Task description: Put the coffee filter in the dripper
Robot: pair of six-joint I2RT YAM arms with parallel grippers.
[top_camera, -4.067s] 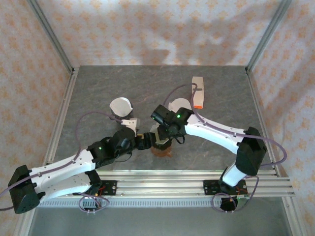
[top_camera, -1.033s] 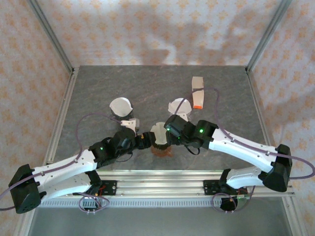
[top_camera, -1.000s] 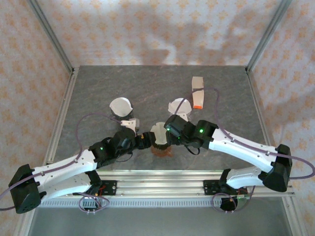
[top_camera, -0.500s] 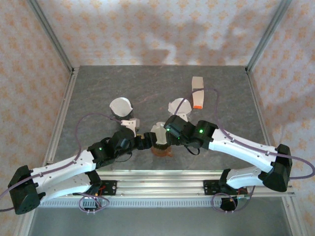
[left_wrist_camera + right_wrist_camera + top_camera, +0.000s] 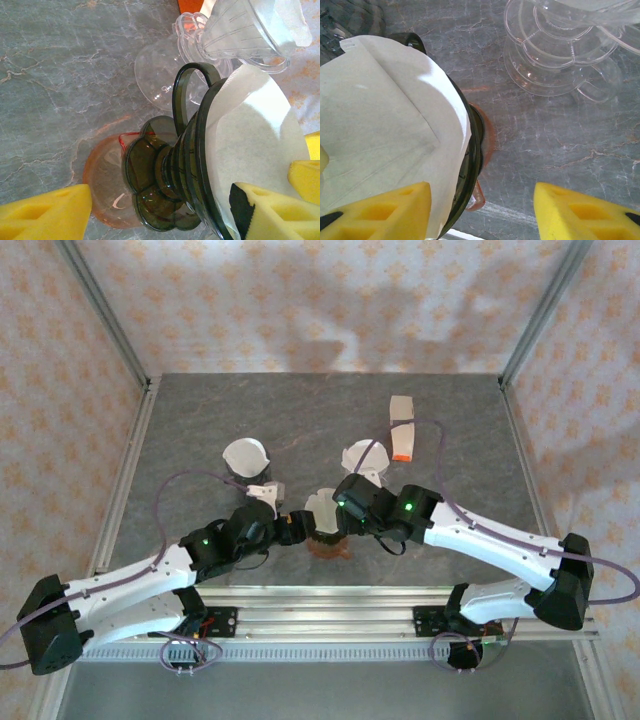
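Left wrist: left gripper open astride the dripper; right gripper open too.

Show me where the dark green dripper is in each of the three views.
Top external: the dark green dripper sits just below the picture's centre.
Left wrist: the dark green dripper is lower middle, side-on, base leftward.
Right wrist: the dark green dripper shows as a dark rim arc, left of centre.
Shared landmark: the white paper filter in its mouth.
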